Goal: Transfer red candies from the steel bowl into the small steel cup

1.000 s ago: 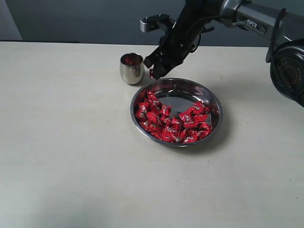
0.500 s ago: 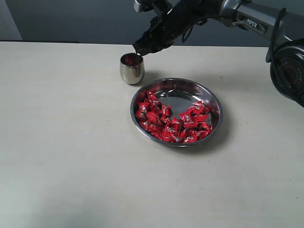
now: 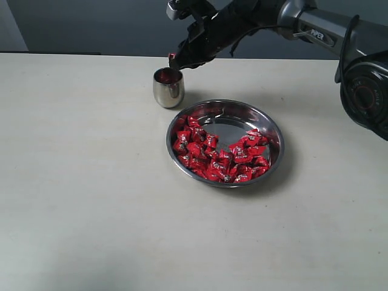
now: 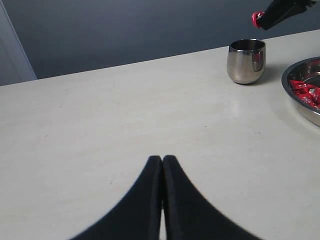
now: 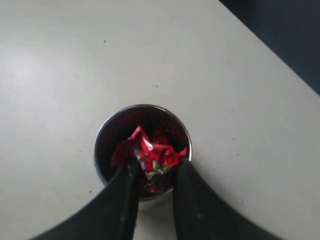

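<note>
My right gripper [image 3: 174,60] hangs just above the small steel cup [image 3: 168,88], shut on one red candy [image 5: 154,154] that sits over the cup's mouth [image 5: 102,135]. More red shows inside the cup below it. The steel bowl [image 3: 230,123] lies to the cup's front right, with many red candies [image 3: 217,156] heaped along its near side. From the left wrist view the cup [image 4: 246,62], the bowl's edge [image 4: 299,69] and the held candy [image 4: 257,19] show far ahead. My left gripper [image 4: 162,159] is shut on nothing, over bare table well away from them.
The pale tabletop [image 3: 85,182] stretches wide to the left and front of the bowl. A dark wall [image 3: 91,24] runs behind the table's far edge. The right arm [image 3: 315,27] reaches in from the upper right.
The right gripper rose from the bowl's far rim and swung left with the candy to above the cup. In the last half second it barely shifted. The left gripper's earlier pose is not shown.
</note>
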You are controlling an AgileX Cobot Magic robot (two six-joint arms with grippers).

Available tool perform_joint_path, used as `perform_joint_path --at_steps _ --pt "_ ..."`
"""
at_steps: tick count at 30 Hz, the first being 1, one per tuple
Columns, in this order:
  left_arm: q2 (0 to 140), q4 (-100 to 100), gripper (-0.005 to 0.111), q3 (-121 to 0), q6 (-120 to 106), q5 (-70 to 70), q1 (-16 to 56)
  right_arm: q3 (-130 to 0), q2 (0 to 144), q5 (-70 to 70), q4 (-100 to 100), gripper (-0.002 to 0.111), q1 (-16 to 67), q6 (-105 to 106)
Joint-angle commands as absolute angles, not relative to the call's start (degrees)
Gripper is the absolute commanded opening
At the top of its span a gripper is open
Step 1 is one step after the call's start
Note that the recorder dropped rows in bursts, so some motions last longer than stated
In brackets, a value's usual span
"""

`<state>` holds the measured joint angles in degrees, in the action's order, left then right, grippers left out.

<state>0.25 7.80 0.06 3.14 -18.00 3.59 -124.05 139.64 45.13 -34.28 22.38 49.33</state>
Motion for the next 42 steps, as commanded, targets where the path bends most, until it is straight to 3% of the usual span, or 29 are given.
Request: perform_joint_path --at_steps 1,10,15,37,42 --pt "0.0 7.8 0.0 0.0 3.5 -17.7 4.2 -124.3 139.5 44.6 -36.4 -0.001 22.4 53.3" --pt "0.0 7.8 0.0 0.0 3.5 -17.7 4.2 -124.3 139.5 43.1 -36.5 0.0 22.8 54.4" --pt "0.0 7.8 0.0 0.0 3.5 -17.7 4.2 -124.3 139.5 43.4 -37.4 0.021 23.6 54.4" --pt "0.0 7.8 0.0 0.0 3.5 -17.7 4.2 -124.3 139.5 44.9 -37.6 0.022 24.1 55.9" --pt "0.0 7.8 0.0 0.0 3.5 -17.7 4.2 -124.3 139.5 45.2 -35.1 0.033 24.1 55.8"
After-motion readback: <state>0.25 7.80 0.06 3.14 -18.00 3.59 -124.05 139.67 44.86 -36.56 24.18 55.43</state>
